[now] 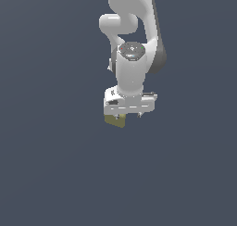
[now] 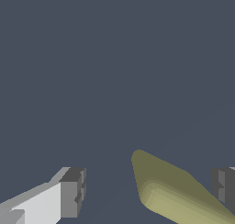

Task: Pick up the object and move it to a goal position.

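Cube-moving is the job here, and the biggest thing in view is the white arm (image 1: 132,30), which reaches down from the top of the exterior view and points straight downward, probably so the fingers can come over the object from above. Under it sits the gripper (image 1: 124,115), with its white body across the wrist. In the wrist view the jaws stand spread wide: one grey fingertip (image 2: 72,192) is well apart from the other, and the cube (image 2: 172,191) lies between them, nearer to the second finger, with a gap that I can see on the first side. Nothing is pinched. The cube is olive-yellow, matte and plain, with softly rounded edges. In the exterior view most of its side shows under the gripper. I see no goal marker.
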Controlling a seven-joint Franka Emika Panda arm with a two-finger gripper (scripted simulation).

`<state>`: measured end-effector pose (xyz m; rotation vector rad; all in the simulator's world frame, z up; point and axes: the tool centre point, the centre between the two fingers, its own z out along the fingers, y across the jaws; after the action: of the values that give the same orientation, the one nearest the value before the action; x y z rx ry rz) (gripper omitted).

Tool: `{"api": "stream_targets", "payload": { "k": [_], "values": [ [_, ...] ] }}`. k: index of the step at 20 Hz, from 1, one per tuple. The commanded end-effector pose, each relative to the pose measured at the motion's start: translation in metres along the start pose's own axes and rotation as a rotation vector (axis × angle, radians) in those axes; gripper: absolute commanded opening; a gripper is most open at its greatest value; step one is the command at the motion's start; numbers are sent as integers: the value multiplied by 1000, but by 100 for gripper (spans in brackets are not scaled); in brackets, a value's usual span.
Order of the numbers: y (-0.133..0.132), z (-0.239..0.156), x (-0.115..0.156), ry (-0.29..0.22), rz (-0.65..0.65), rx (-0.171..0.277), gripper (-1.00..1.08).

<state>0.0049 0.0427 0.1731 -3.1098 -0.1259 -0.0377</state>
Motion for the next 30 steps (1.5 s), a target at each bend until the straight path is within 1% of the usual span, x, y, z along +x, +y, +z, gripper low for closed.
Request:
{"api": "stream_targets", "payload": {
  "k": [1, 4, 12, 18, 24, 30],
  "values": [
    [0, 0, 0, 0, 0, 0, 100],
    [3, 0, 0, 1, 1, 0, 100],
    [28, -2, -2, 5, 22, -1, 100],
    [28, -2, -2, 5, 18, -1, 100],
    [29, -1, -4, 4, -28, -2, 100],
    [32, 1, -9, 1, -116, -4, 100]
  ]
}}
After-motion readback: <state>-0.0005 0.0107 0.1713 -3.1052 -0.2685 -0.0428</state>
